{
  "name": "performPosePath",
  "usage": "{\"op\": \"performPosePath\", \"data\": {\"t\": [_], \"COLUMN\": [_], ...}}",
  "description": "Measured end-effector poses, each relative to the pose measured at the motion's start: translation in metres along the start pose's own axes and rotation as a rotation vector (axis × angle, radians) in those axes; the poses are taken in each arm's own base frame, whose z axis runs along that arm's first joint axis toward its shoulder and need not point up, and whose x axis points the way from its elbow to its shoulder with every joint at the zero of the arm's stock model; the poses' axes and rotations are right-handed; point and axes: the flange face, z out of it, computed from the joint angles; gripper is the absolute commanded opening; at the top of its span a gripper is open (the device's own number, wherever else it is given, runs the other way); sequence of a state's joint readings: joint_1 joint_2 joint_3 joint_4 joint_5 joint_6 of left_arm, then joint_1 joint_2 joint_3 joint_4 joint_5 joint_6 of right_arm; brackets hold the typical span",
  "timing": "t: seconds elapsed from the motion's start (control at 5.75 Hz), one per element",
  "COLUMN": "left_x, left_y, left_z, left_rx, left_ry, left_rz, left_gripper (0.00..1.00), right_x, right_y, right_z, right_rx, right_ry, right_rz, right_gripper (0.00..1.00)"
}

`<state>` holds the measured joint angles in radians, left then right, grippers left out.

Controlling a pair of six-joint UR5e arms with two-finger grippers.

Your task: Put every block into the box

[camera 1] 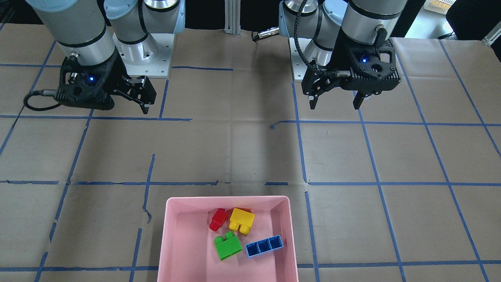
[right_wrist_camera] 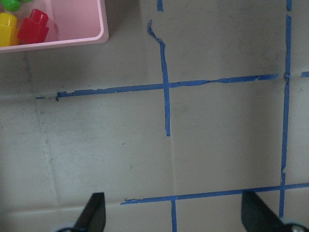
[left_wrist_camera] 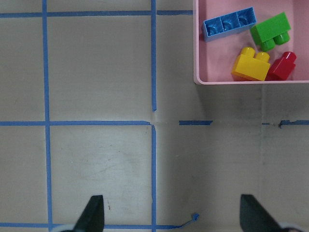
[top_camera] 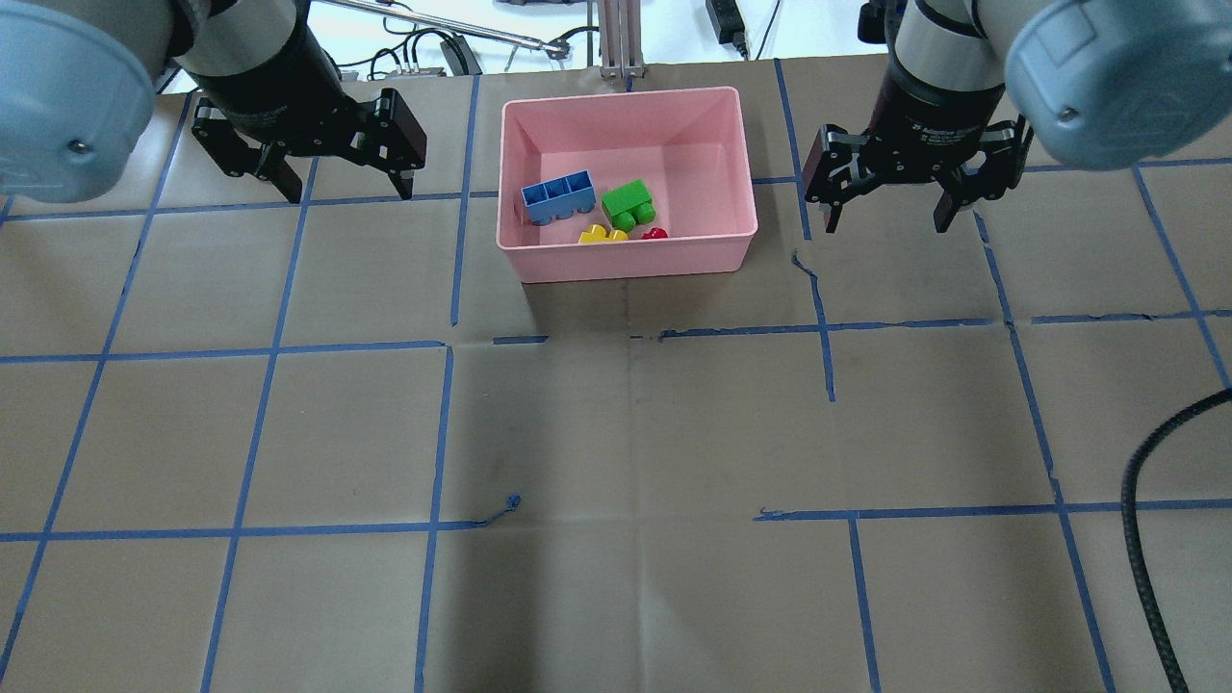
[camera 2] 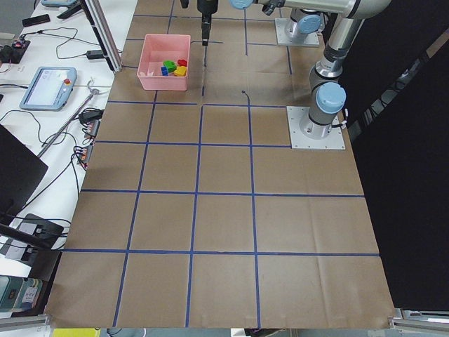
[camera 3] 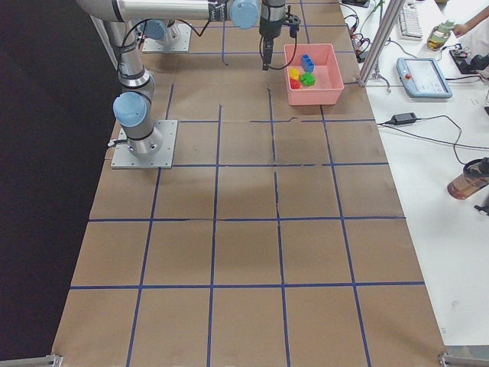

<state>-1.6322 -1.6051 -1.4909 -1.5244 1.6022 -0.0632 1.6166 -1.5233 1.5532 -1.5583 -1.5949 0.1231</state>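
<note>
All four bricks sit in the pink box (top_camera: pixel 626 260), at the far middle of the table (top_camera: pixel 616 433) between the arms. The blue brick (top_camera: pixel 557 197) lies on the left with its hollow side showing, and the green brick (top_camera: pixel 628 204) is just right of it. The yellow brick (top_camera: pixel 602 235) and red brick (top_camera: pixel 654 233) lie side by side at the near wall. The left gripper (top_camera: pixel 348 188) hangs over the table left of the box, fingers spread wide and empty. The right gripper (top_camera: pixel 886 221) mirrors it on the right, also spread and empty.
</note>
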Motion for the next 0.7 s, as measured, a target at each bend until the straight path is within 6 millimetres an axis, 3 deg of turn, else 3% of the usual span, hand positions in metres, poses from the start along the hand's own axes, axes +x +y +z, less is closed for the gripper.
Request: {"op": "performPosePath", "data": {"t": [0.35,0.7], "left_x": [0.0001,0.0004], "left_y": [-0.001,-0.0015], "left_z": [0.001,0.002], "left_rx": [0.001,-0.001], "left_ry": [0.0,0.003], "left_rz": [0.001,0.002], "left_gripper": [1.0,1.0], "right_x": [-0.0006,-0.0006], "right_y": [0.0011,-0.0001], "right_z": [-0.0147,-0.0156], "right_rx": [0.009,0.009], "right_ry": [-0.003,-0.002], "right_rz": [0.005,0.006], "right_gripper": [1.0,1.0]}}
